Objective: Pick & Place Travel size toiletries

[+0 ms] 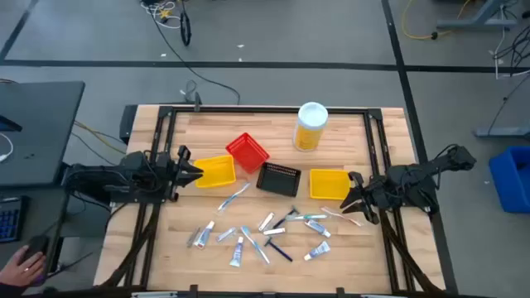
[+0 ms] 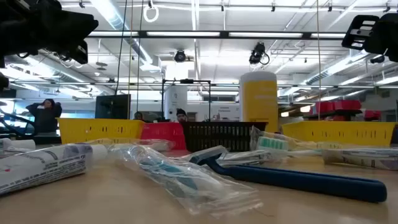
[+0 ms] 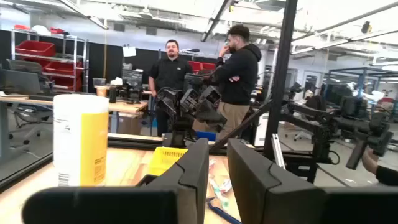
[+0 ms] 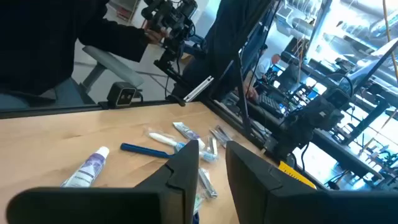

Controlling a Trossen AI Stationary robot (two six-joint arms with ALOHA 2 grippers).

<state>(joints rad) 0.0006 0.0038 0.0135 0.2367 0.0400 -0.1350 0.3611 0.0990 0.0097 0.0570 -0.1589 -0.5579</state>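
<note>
The travel size toiletries lie scattered on the wooden table's near middle: small white tubes, wrapped toothbrushes and a blue-handled razor. The low view shows them close up, the blue razor lying flat. My left gripper hovers at the left yellow bin; its fingers stand slightly apart, with nothing between them. My right gripper hovers beside the right yellow bin, above the toiletries' right end, also slightly open and holding nothing. Both hang well above the tabletop.
A red bin and a black bin sit between the two yellow bins. A big yellow bottle with a white lid stands at the far side. A black frame borders the table. A person's hand rests off the table's left.
</note>
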